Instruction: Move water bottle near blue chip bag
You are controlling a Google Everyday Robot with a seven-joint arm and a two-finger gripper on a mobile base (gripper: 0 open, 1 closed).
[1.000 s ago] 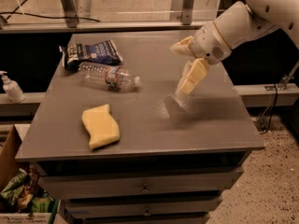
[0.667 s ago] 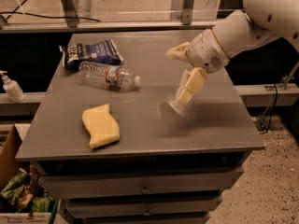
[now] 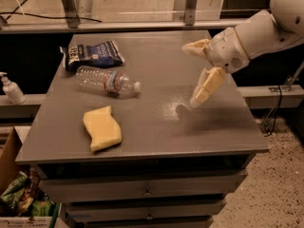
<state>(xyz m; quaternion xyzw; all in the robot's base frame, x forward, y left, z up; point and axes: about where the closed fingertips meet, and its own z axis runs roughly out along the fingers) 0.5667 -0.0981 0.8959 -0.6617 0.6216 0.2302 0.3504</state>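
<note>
The water bottle point(image 3: 107, 81) lies on its side on the grey table point(image 3: 156, 127), cap pointing right. It rests just in front of the blue chip bag point(image 3: 91, 54), which lies flat at the back left; the two are close or touching. My gripper point(image 3: 195, 72) hangs above the right part of the table, well to the right of the bottle. It is open and empty, with one yellowish finger point(image 3: 207, 86) pointing down toward the table and the other finger point(image 3: 194, 46) spread away behind it.
A yellow wavy sponge point(image 3: 101, 128) lies at the front left of the table. A small white pump bottle point(image 3: 11, 89) stands on a ledge left of the table. A box with bags point(image 3: 16, 194) sits on the floor at lower left. Drawers run under the tabletop.
My arm has drifted slightly to the right. The bottle has shifted slightly left and toward the front; the bag and sponge have not moved.
</note>
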